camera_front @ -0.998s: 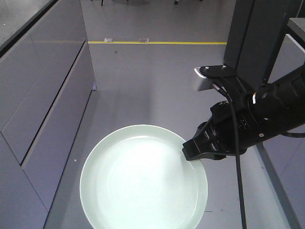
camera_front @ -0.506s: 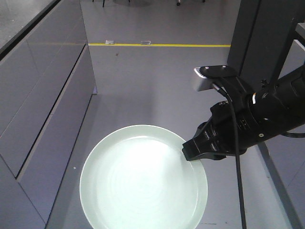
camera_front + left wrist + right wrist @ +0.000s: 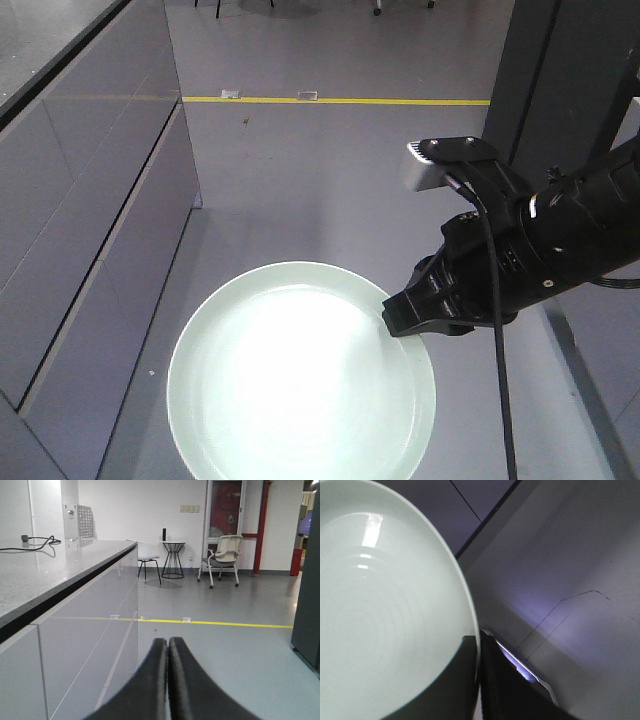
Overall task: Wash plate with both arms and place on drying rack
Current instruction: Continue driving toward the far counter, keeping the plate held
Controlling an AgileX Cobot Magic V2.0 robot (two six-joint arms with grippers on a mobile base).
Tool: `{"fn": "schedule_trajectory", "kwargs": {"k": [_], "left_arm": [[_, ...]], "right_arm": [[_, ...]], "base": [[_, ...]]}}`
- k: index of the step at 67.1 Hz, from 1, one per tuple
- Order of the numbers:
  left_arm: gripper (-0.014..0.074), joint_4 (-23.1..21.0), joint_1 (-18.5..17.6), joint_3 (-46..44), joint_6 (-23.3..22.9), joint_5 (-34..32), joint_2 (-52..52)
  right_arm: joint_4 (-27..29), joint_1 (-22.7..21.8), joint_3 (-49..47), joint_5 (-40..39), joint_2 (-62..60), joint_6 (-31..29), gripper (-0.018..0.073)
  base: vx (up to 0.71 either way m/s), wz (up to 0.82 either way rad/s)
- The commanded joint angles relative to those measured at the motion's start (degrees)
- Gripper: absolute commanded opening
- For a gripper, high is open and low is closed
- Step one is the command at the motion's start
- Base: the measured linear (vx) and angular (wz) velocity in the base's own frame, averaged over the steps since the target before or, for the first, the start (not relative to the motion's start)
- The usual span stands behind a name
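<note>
The pale mint-green plate [image 3: 300, 375] is hanging roughly level above the grey floor [image 3: 330, 170], hollow side up and catching a bright glare. The right gripper [image 3: 400, 322] is pinching its right-hand rim — in the wrist view one of the fingers [image 3: 447, 690] is lying over the inner face, the other sitting outside the rim. A grey module [image 3: 437, 165] is riding on the right arm [image 3: 560, 240]. The left gripper [image 3: 168, 680] is pointing along the floor beside the counter [image 3: 45, 575], its fingers pressed together; the counter's drawer fronts [image 3: 90, 230] are running down the left. A yellow line [image 3: 330, 99] is crossing the floor farther off.
</note>
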Motion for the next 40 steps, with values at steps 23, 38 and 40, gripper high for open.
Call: {"fn": "schedule_trajectory", "kwargs": {"k": [23,38,40], "left_arm": [[-0.0006,-0.2,-0.1,-1.6,-0.3,-4.2,-0.8],[-0.0006,-0.2,-0.1,-1.6,-0.3,-4.2,-0.8],[-0.0006,-0.2,-0.1,-1.6,-0.3,-4.2,-0.8]], "right_arm": [[2.1,-0.1,-1.4,-1.6,-1.8,-0.3,-0.0001],[2.1,-0.1,-1.4,-1.6,-1.8,-0.3,-0.0001],[2.1,-0.1,-1.4,-1.6,-1.8,-0.3,-0.0001]], "base": [[0.16,-0.05],[0.16,-0.05],[0.15,-0.06]]}}
